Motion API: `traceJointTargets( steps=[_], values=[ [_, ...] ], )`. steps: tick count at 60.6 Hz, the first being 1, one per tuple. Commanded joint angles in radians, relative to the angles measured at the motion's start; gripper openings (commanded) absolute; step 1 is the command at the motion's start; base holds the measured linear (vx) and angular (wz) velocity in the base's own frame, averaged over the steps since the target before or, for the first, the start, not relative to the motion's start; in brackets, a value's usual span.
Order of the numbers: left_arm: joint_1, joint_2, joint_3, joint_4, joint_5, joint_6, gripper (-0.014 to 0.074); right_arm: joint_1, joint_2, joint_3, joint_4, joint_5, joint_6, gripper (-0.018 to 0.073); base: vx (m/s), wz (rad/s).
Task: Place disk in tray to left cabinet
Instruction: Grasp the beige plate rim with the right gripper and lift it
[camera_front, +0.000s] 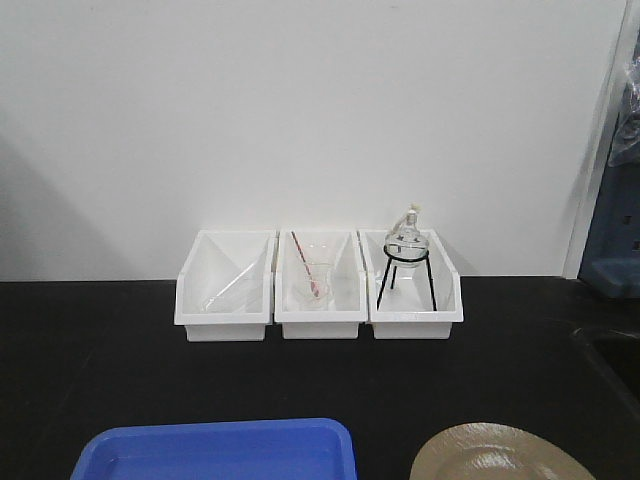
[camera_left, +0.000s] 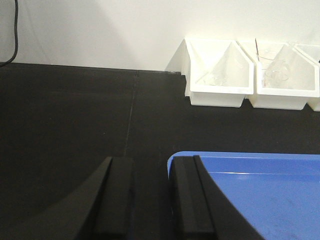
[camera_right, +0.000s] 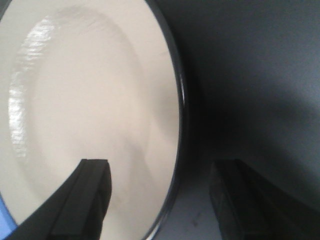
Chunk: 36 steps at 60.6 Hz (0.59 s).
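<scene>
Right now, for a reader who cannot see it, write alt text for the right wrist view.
A glossy beige plate with a thin black rim fills the left of the frame, on a dark tabletop. The right arm's dark jaws stand open astride its rim, one over the plate, one over the tabletop.

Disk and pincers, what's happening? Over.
Left pincer open, empty, by tray corner. Right pincer open at disk rim, not gripping. Disk on table beside tray. Nothing between them.
</scene>
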<state>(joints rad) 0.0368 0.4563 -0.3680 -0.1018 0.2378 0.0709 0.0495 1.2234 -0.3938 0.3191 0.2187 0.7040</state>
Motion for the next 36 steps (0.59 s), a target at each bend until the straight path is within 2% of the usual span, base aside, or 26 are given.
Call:
traceJointTargets(
  steps=[1, 19, 36],
  values=[
    [-0.005, 0.010, -0.035, -0.007, -0.076, 0.000, 0.0334, -0.004, 0.021, -0.033, 0.028, -0.109, -0.002, 0.0488, 0.00, 0.00],
    [-0.005, 0.010, -0.035, -0.007, -0.081, 0.000, 0.0334, -0.004, 0.139, -0.033, 0.040, -0.208, -0.004, 0.0488, 0.00, 0.00],
    [-0.005, 0.010, -0.035, -0.007, -0.081, 0.000, 0.0334, -0.004, 0.174, -0.033, 0.033, -0.262, -0.034, 0.0433, 0.00, 0.00]
  ],
)
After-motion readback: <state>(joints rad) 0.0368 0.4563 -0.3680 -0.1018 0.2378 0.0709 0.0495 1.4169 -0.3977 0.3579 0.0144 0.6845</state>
